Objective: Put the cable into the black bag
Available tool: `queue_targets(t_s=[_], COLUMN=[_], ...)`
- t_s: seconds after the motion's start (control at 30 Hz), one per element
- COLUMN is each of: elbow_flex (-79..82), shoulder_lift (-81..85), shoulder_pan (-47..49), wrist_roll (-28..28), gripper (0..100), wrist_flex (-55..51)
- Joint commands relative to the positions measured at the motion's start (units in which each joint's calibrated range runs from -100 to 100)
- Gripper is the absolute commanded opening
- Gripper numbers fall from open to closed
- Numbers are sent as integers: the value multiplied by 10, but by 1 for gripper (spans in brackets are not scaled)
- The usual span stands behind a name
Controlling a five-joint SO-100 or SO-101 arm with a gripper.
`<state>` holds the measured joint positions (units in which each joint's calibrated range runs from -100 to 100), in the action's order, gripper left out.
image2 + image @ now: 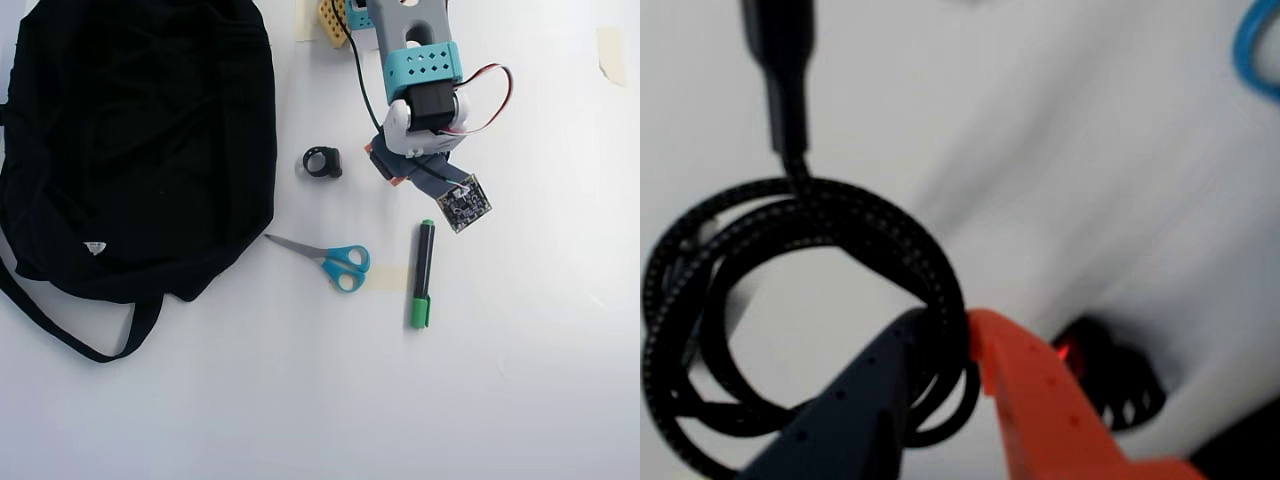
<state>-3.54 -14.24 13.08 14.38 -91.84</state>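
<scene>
In the wrist view the cable (840, 215), a thin braided black cord in a loose coil, fills the left half, and its plug (785, 70) points up. My gripper (945, 325) is shut on the coil's right side, with strands pinched between the dark finger (855, 400) and the orange finger (1040, 400). The overhead view shows the black bag (140, 140) lying flat at the left, well apart from the arm (420, 90) at the top centre. There the arm hides the cable.
A black smartwatch (322, 161) lies between bag and arm, just right of the orange finger in the wrist view (1120, 385). Blue-handled scissors (335, 262) and a green marker (423, 272) lie below the arm. The bag's strap (70, 335) loops out at lower left.
</scene>
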Motion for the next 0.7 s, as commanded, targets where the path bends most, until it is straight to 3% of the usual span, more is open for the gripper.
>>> queue_targets(t_s=[0.0, 0.4, 0.67], elbow_flex=[-41, -21, 116], shoulder_lift=[13, 142, 278], shoulder_pan=[-3, -44, -94], wrist_roll=[-20, -44, -81], gripper=[2, 2, 2], wrist_flex=[-41, -55, -48])
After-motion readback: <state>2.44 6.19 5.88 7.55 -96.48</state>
